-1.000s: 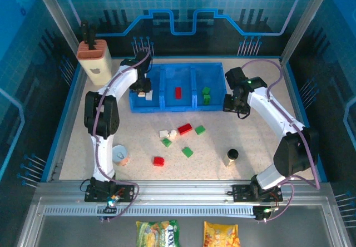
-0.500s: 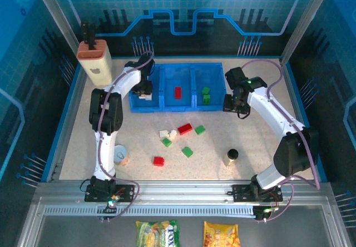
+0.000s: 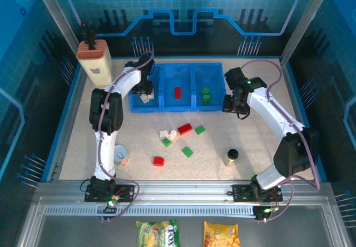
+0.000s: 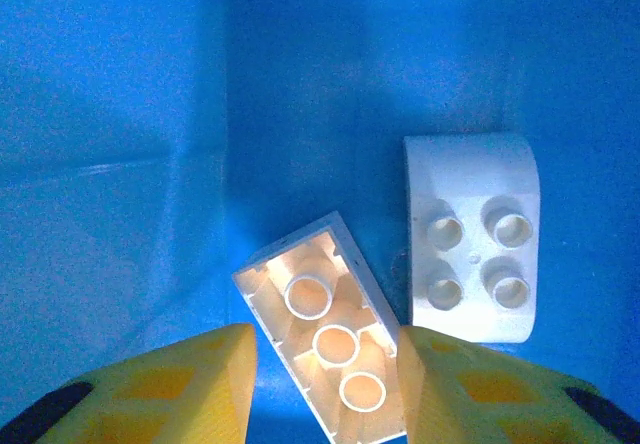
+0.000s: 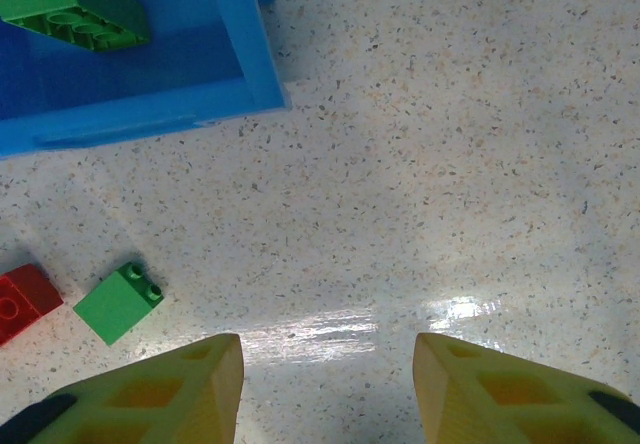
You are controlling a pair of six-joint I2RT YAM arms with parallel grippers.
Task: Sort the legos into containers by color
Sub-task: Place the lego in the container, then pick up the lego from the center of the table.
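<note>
The left gripper (image 4: 325, 364) is inside the left compartment of the tray (image 3: 178, 108), at the upper centre of the overhead view. It straddles an upturned white brick (image 4: 315, 314) beside a second white brick (image 4: 470, 254). It has let go. The right gripper (image 5: 328, 364) hangs parted and empty over the table (image 5: 450, 164), just right of the tray.

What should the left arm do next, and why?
Probably lift the left gripper straight up: its white lego already sits in the tray's left compartment beside another white lego, the fingers look loose around it, and more legos wait on the table.
</note>
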